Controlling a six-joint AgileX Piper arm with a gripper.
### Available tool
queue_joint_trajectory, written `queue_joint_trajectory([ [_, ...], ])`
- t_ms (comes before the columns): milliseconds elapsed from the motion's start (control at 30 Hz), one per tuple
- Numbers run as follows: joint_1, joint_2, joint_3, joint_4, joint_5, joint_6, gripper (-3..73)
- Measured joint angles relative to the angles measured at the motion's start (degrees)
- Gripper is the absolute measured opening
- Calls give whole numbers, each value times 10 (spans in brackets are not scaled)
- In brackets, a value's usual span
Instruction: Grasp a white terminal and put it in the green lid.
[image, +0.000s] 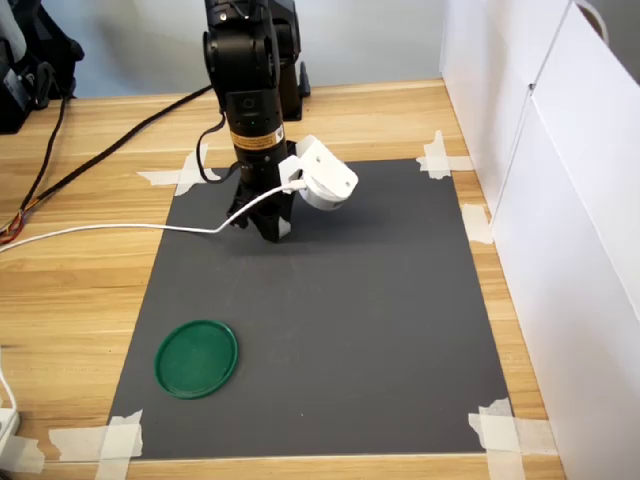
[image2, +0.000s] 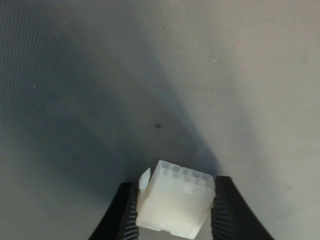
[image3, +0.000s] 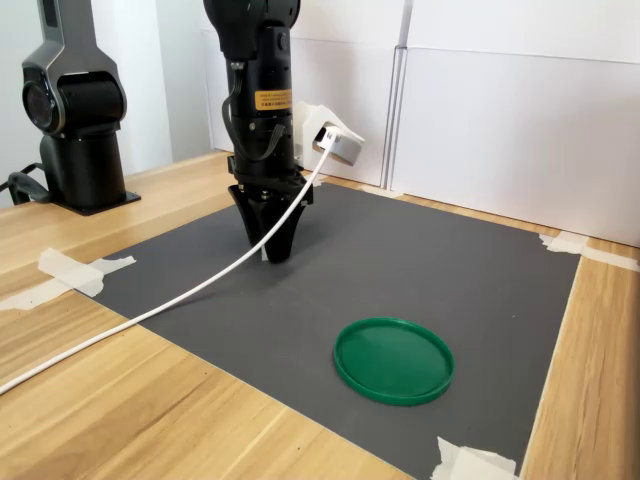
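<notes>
- Clamped between the black ribbed fingers (image2: 224, 212) of the hand (image2: 175, 210), just above the dark mat (image2: 225, 75), sits the small white plastic terminal (image2: 174, 200).
- It looks light, rigid and smooth; its flat opposite sides suit gripping.
- Round dark-green plastic lid (image: 196, 358) lies well apart.

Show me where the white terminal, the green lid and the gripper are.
white terminal (image2: 175, 202): wrist view, front face.
green lid (image: 196, 358): first exterior view, flat centre.
gripper (image3: 275, 250): second exterior view, between the fingertips.

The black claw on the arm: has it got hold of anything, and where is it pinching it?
Yes. The gripper is shut on the white terminal, one finger pressing each of its two opposite side faces, just above the dark mat.
</notes>
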Motion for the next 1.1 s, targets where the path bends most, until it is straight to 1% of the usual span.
queue_joint_trajectory([
  [100,0,-10,-24,3,28,4,339],
  [200,0,-18,-71,9,69,4,339],
  [300,0,-19,-149,14,139,8,339],
  [367,0,-19,-189,21,160,13,339],
  [500,-2,-12,-288,21,188,27,339],
  [567,-12,3,-334,34,212,29,339],
  [700,-49,55,-419,64,261,30,339],
  [800,-82,94,-462,69,273,30,339],
  [933,-119,143,-496,64,272,30,339],
  [1033,-127,176,-500,47,260,30,339],
  [1100,-128,199,-500,42,256,30,339],
])
